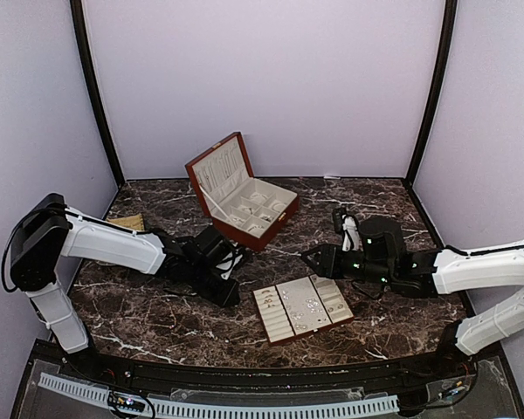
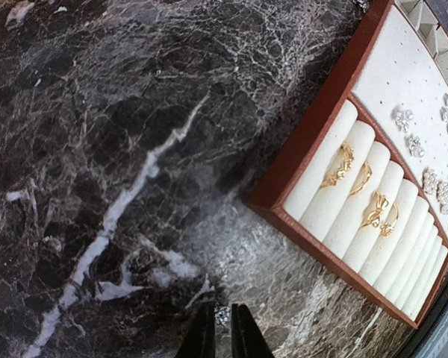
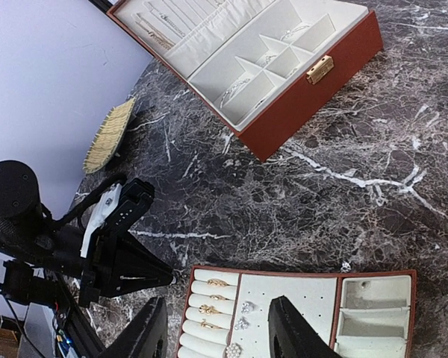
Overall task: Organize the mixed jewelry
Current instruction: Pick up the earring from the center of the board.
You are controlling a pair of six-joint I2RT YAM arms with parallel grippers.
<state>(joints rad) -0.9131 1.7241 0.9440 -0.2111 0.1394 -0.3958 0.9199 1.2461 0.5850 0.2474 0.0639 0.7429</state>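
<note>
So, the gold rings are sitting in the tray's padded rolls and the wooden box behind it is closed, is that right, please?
Not quite: the wooden box is open, not closed. The right wrist view shows its lid swung back and the cream compartments inside exposed. The rest holds: the gold rings do sit in the padded rolls of the tray.

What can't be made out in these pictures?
Left wrist view: the silvery piece at the left end effector is tiny and blurred, so it is unclear whether it is a ring or an earring, gripped or not.
Left wrist view: the tray is cut off by the right edge.
Top view: the jewelry on the tray is too small to tell apart.
Right wrist view: the box lid runs off the top edge.
</note>
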